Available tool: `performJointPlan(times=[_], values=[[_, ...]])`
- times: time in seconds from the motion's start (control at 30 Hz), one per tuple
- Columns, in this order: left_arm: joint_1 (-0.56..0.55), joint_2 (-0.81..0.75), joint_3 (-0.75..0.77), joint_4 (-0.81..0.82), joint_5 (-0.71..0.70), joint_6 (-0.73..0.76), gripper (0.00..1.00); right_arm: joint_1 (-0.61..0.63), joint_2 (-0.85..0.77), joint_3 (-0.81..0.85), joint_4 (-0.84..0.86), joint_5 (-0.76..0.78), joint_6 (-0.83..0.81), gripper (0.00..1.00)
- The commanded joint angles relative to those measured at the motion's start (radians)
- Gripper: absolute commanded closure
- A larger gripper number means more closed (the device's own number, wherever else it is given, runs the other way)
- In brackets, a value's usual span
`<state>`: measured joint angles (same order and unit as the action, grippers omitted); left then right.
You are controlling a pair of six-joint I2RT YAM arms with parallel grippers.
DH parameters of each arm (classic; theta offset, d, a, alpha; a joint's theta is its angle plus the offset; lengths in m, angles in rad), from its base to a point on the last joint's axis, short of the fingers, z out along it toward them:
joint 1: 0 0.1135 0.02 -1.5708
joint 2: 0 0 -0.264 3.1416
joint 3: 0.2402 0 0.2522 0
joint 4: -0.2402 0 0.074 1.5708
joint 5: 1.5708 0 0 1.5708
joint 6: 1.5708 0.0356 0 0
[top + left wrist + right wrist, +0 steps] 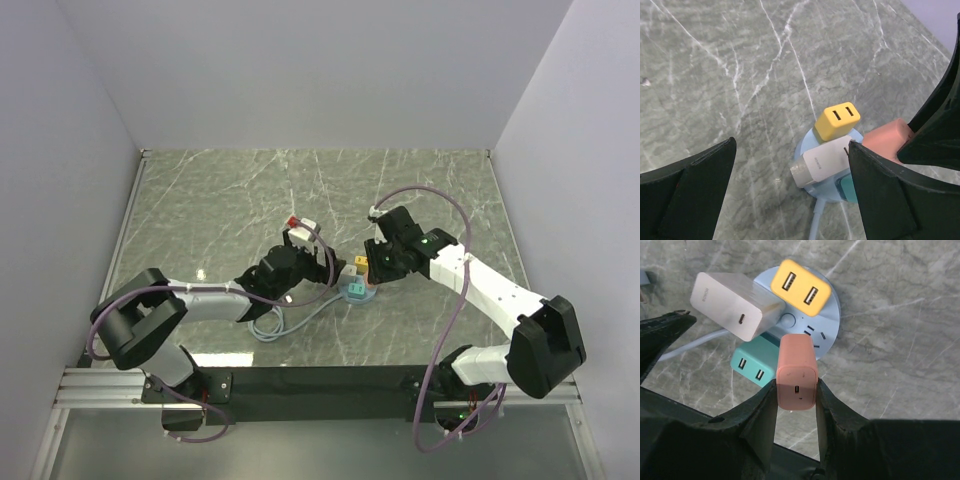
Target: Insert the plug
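Right wrist: fingers (760, 415) pinch smooth salmon plug (797, 372), seemingly touching round hub (832, 305).

Matt plastic pink plug (797, 371); marbled table (890, 315).

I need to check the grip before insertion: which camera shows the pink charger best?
Right wrist: the pink charger sits mid-frame, clamped by the right gripper, end port visible. Left wrist shows only its corner beside a dark finger. Top external shows a tiny reddish speck at the gripper.
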<state>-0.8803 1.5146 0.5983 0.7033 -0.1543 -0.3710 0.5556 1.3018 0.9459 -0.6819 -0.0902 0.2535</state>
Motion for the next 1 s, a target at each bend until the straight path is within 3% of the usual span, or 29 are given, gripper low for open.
performJointPlan(times=[0.0,0.97], values=[[0.001,0.025,0.021,0.094,0.05,-0.034,0.01,-0.005,-0.004,0.059,-0.042,0.027,0.046,1.0],[0.001,0.147,-0.028,0.213,0.07,-0.054,0.01,0.036,0.106,0.086,0.01,0.145,0.257,1.0]])
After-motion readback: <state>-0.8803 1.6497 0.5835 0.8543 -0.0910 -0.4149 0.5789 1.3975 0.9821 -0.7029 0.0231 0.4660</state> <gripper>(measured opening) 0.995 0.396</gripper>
